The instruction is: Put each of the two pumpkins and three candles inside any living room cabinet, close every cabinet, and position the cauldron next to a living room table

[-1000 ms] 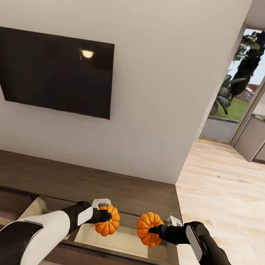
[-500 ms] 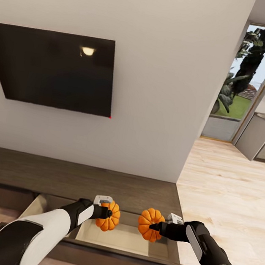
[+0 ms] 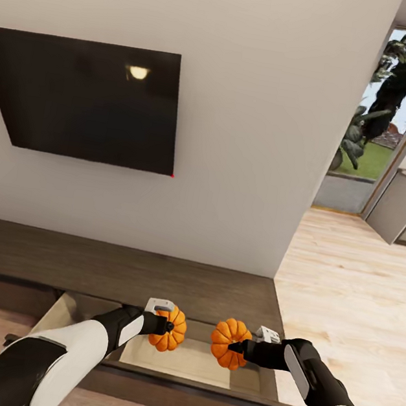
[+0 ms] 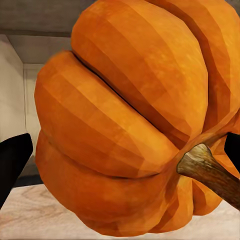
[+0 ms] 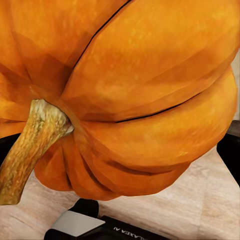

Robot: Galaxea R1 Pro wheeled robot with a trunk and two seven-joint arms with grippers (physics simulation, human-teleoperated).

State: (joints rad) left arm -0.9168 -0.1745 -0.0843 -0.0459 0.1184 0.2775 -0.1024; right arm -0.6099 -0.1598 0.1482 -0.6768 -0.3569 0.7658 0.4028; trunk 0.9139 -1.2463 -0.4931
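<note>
While both arms hang over the pulled-out drawer [image 3: 203,367] of the cabinet [image 3: 113,274], each carries a pumpkin: the left pincer [image 3: 167,326] is clenched on the left pumpkin [image 3: 170,329], and the right pincer [image 3: 237,348] is clenched on the right pumpkin [image 3: 230,343]. In the wrist views each fruit, left pumpkin [image 4: 125,120] and right pumpkin [image 5: 135,95], sits close against the camera with its stem [image 5: 30,145] pointing sideways, so each grip looks to have one finger at the stem end. Both pumpkins hover above the pale drawer floor, apart from each other and clear of the dark wooden top behind them, below the wall TV [image 3: 88,99].

The risk, as I judge it, lies in the release. Let go from this height, a round pumpkin could roll or bounce over the drawer's low front lip onto the plank floor [image 3: 347,285]. Lowering the two together could also knock them against one another or catch a finger on the drawer wall.
</note>
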